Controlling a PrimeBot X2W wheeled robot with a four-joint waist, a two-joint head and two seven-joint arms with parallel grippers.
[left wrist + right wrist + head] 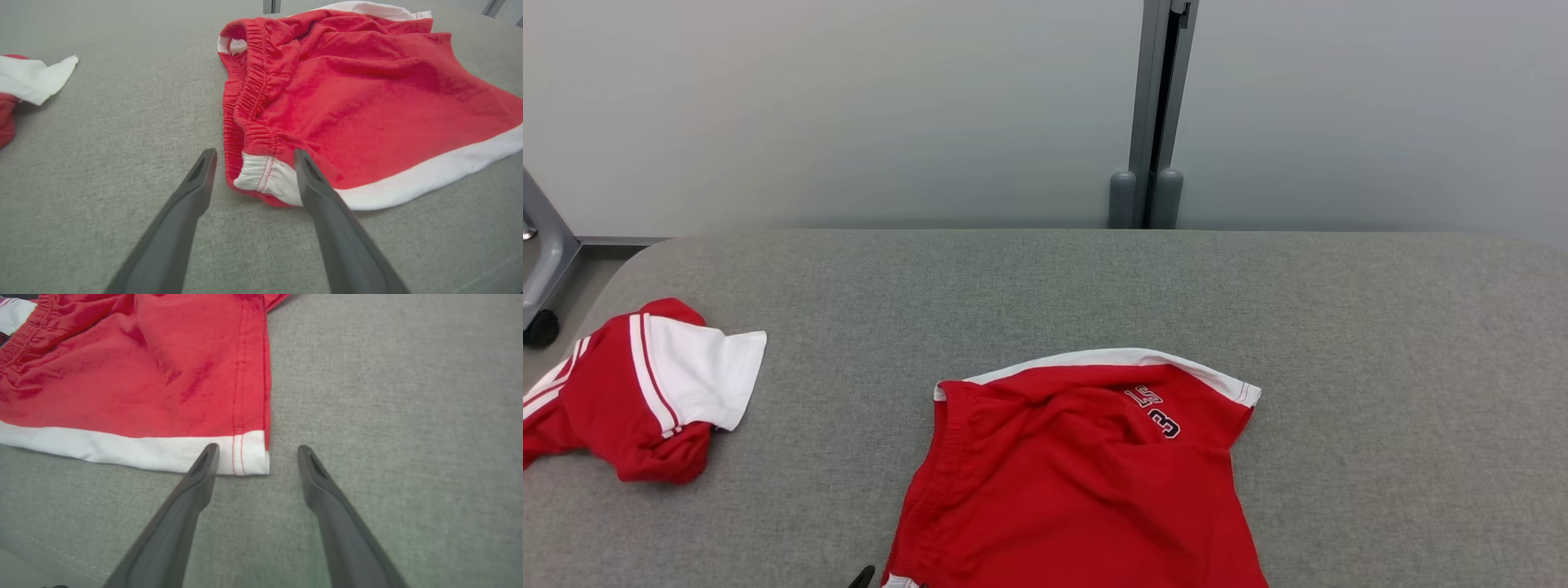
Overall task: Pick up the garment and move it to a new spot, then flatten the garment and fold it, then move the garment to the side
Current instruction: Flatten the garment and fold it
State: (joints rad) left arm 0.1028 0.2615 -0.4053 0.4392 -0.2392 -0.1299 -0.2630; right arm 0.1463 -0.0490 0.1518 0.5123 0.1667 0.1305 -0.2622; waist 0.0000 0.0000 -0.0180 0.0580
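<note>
Red shorts [1078, 482] with white trim and a dark number print lie rumpled on the grey table [1380, 367], front centre. In the left wrist view my left gripper [254, 154] stands open, its fingers either side of the white corner at the elastic waistband [255, 96]. One dark fingertip [862, 576] of it peeks in at the bottom edge of the head view, beside the shorts. My right gripper [257, 449] is open just above the table, with the white hem corner [249, 457] of the shorts [143, 371] between its fingertips.
A second red and white garment [629, 392] lies crumpled at the table's left edge, also seen as a white flap [32, 77] in the left wrist view. A grey post [1156, 114] stands behind the table against the pale wall. A wheeled frame [543, 269] is at the far left.
</note>
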